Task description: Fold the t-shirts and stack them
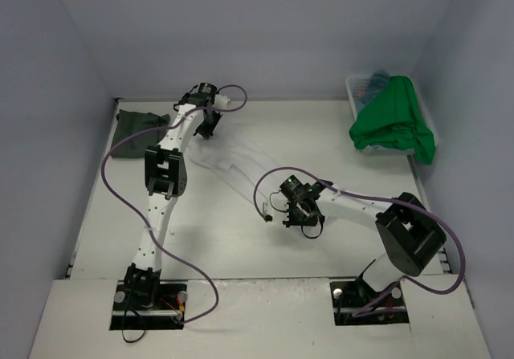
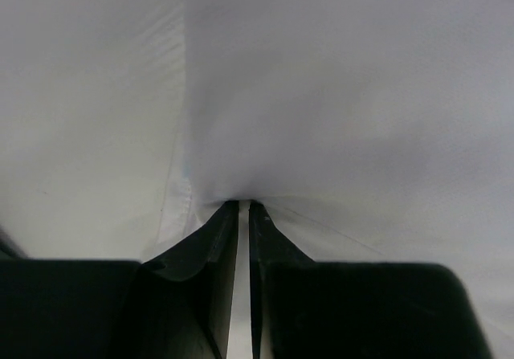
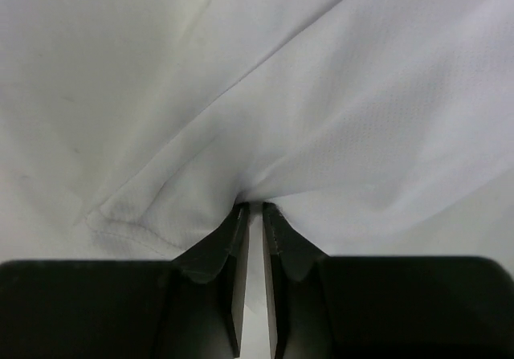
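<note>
I have both end effectors clamped on the white t-shirt (image 1: 234,163). My left end effector (image 1: 208,125) pinches a bunch of cloth at the far-left end, and my right end effector (image 1: 303,218) nips it beside a stitched hem, nearer me. The shirt spans the bench (image 1: 321,138) between them, its long axis running diagonally from far left to near right, so from each grip the cloth leads toward the other arm. I judge the next fold depends on that line staying straight. The dark grey-green t-shirt (image 1: 138,131) lies at the far-left edge. The bright green t-shirt (image 1: 392,122) drapes over the basket (image 1: 354,86), with the teal-blue t-shirt (image 1: 379,79) inside.
</note>
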`<state>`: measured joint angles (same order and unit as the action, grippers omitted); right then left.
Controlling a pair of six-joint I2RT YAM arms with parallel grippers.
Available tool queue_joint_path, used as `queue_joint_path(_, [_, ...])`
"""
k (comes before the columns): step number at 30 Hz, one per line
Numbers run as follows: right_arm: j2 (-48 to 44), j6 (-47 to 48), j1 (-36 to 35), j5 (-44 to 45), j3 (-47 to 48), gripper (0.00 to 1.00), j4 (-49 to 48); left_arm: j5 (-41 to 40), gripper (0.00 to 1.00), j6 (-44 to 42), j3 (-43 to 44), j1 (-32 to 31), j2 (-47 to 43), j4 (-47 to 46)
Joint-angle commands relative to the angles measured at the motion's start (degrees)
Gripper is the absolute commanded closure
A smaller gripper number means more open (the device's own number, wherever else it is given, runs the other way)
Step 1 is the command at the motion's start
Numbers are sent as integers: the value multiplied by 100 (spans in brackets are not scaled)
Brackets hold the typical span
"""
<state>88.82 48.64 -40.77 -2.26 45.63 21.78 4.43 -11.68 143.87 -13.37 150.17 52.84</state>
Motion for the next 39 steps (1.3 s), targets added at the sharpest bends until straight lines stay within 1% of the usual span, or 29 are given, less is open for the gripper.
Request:
queue_joint_path(1, [-92, -452, -299, -494, -124, 88, 397, -267, 94, 272, 649, 18, 170, 332])
queue_joint_path(4, [-180, -505, -317, -451, 52, 80, 397, -30, 93, 368, 423, 9, -40, 192])
queue_joint_path(6, [-356, -514, -256, -451, 227, 72, 380, 93, 94, 403, 55, 9, -565, -53])
queue_joint_path(7, [-400, -531, -229, -468, 297, 71, 388, 120, 93, 412, -338, 9, -776, -359])
queue_joint_path(8, [-478, -549, -160, -468, 472, 70, 380, 137, 93, 430, -482, 9, -1187, -501])
queue_joint_path(9, [-523, -566, -124, -486, 569, 67, 380, 146, 93, 447, -579, 9, -1374, -677])
queue_joint_path(10, [-541, -584, -98, -486, 648, 66, 380, 172, 92, 456, -632, 9, -1541, -713])
queue_joint_path(11, [-584, -593, -36, -460, 806, 65, 380, 181, 89, 465, -624, 9, -1787, -722])
queue_joint_path(13, [-620, -645, -18, -433, 947, 64, 388, 181, 86, 465, -580, -8, -2017, -687])
queue_joint_path(16, [-795, -646, 8, -372, 1132, 62, 388, 190, 86, 421, -719, -35, -2613, -687])
queue_joint_path(18, [-778, -628, 86, -406, 1255, 62, 380, 234, 85, 465, -1044, -43, -2869, -740])
queue_joint_path(19, [-708, -628, 131, -459, 1308, 64, 353, 382, 85, 483, -1185, -52, -3123, -749])
queue_joint_path(20, [-656, -654, 166, -512, 1343, 72, 327, 497, 85, 500, -1351, -61, -3238, -749])
queue_joint_path(21, [-603, -672, 279, -669, 1422, 78, 257, 611, 85, 518, -1771, -70, -3370, -792])
queue_joint_path(22, [-463, -707, 341, -740, 1458, 86, 65, 882, 86, 544, -2027, -105, -3632, -828])
queue_joint_path(23, [-366, -829, 412, -810, 1501, 100, -33, 1024, 99, 553, -2300, -140, -3757, -880])
queue_joint_path(24, [-243, -891, 560, -968, 1650, 100, -121, 1156, 100, 544, -2842, -166, -3880, -968])
queue_joint_path(27, [223, -1189, 755, -1337, 1914, 100, -437, 1569, 100, 544, -3601, -272, -4363, -1170])
queue_joint_path(28, [433, -1260, 816, -1408, 2072, 100, -586, 1788, 100, 536, -4021, -272, -4617, -1232])
queue_joint_path(30, [618, -1409, 834, -1487, 2213, 100, -736, 1912, 100, 527, -4419, -272, -4908, -1433])
queue_joint_path(31, [802, -1445, 834, -1531, 2344, 100, -850, 1965, 100, 544, -4812, -263, -5205, -1504])
queue_joint_path(33, [1031, -1489, 825, -1645, 2503, 100, -903, 2071, 100, 614, -5157, -263, -5453, -1715])
queue_joint_path(34, [1276, -1515, 825, -1724, 2582, 100, -912, 2106, 100, 667, -5507, -263, -5628, -1803])
queue_joint_path(36, [1480, -1542, 817, -1795, 2776, 100, -904, 2089, 100, 764, -5834, -263, -5761, -2215])
queue_joint_path(39, [1656, -1595, 782, -1821, 2838, 100, -904, 1931, 100, 896, -6012, -254, -5710, -2454])
